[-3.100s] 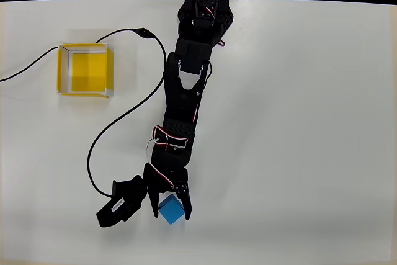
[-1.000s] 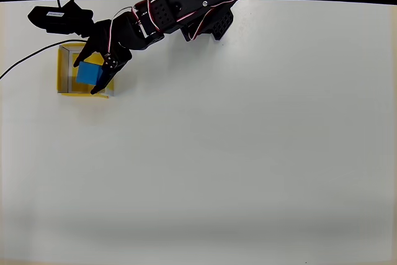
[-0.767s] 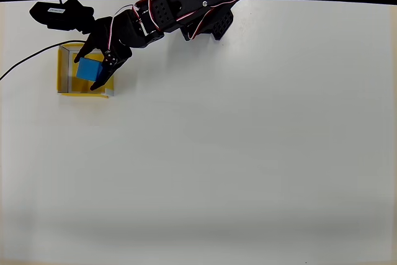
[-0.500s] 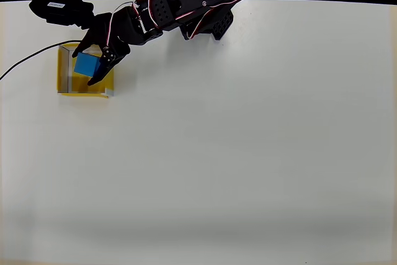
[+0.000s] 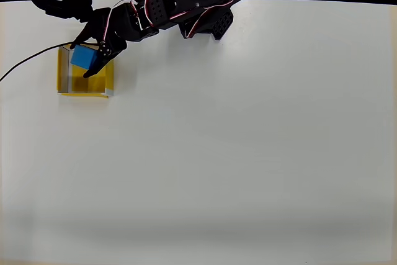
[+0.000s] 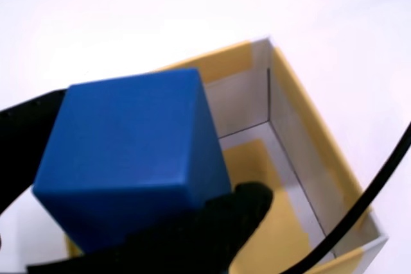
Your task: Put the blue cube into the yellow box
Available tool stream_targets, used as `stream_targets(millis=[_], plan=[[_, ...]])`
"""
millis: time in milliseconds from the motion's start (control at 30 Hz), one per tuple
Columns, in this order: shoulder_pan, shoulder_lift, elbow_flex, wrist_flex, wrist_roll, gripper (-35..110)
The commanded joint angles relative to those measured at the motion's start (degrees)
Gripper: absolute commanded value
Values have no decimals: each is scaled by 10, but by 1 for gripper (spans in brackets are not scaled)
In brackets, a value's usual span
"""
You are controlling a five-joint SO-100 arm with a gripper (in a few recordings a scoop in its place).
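- The blue cube [image 5: 82,58] sat clamped between our gripper's [image 5: 85,59] two black fingers, held above the yellow box [image 5: 62,77] and over its upper part in the overhead view
- We saw the cube tilted, one corner turned toward the box floor, and in that view it covered part of the box's top wall
- In the wrist view the blue cube [image 6: 131,158] took up the left and middle, with one black finger [image 6: 212,226] pressed under its lower edge and the other against its left face
- We could not tell from either view whether the cube touched the box; it looked lifted clear of the floor
- The yellow box [image 6: 321,152] lay beyond the cube in the wrist view, open-topped, its inner walls pale grey in places and its floor yellow
- Our black arm [image 5: 180,7] reached from the top edge of the white table [image 5: 248,153] leftward to the box
- A black cable [image 5: 25,65] ran across the table from the left edge toward the box's upper corner
- In the wrist view a black cable [image 6: 366,203] crossed the box's right corner
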Motion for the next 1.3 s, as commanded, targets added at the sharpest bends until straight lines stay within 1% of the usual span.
stream_targets(millis=[0, 400, 767, 867, 1267], plan=[[17, 2, -22, -50, -6, 25], [16, -31, -44, -108, 47, 42], [6, -13, -44, -126, 65, 43], [-9, 1, -44, -122, 56, 40], [-110, 163, -7, -8, -11, 11]])
